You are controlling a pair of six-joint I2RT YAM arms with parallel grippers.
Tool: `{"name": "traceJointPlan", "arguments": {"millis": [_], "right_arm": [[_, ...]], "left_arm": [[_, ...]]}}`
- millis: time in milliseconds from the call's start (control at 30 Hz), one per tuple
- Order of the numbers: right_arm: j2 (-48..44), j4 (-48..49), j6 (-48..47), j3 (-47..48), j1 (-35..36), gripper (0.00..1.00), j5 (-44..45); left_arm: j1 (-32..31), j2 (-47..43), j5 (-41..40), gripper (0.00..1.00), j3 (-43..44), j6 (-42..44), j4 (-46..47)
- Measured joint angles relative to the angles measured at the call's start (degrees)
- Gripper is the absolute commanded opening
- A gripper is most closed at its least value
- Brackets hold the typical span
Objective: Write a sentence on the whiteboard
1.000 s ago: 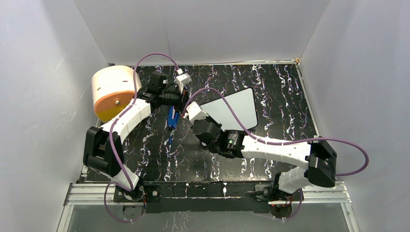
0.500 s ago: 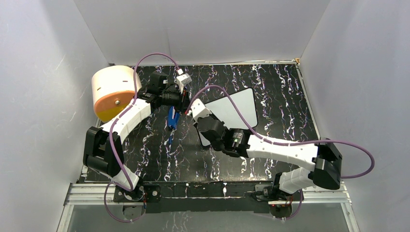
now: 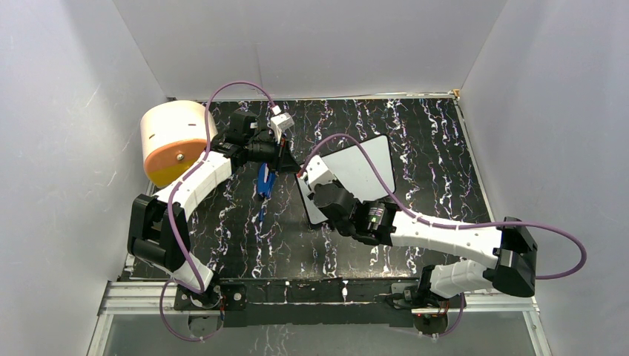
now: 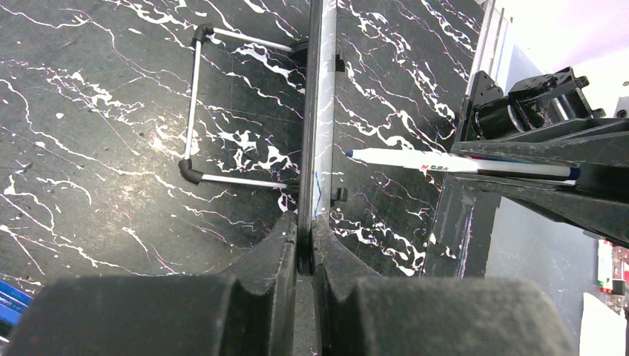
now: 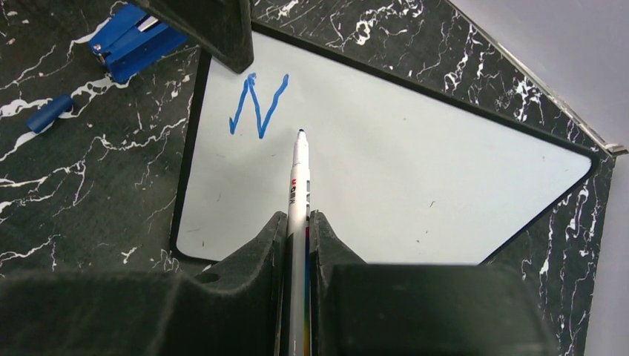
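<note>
Your main risk is the whiteboard shifting. It is steadied only by your left gripper, pinched on the frame edge directly ahead of its fingers. If the marker presses too hard, the board may pivot or slip and smear the sentence, so far only "N". Your right gripper is clamped on the marker, tip just right of the N; contact cannot be confirmed. The right arm reaches forward well above the tabletop, and the left arm is extended with its wrist turned toward the board.
</note>
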Motion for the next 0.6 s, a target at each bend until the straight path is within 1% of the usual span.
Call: {"name": "traceJointPlan", "arguments": {"millis": [200, 600], "right_arm": [[-0.04, -1.25, 1.99, -1.31, 0.0, 0.0, -0.2], [-0.02, -0.87, 2.69, -1.68, -0.31, 0.0, -1.14]], "left_arm": [[0.0, 0.0, -0.02, 0.0, -0.02, 0.0, 0.0], [-0.02, 0.0, 0.0, 0.0, -0.02, 0.0, 0.0]]}}
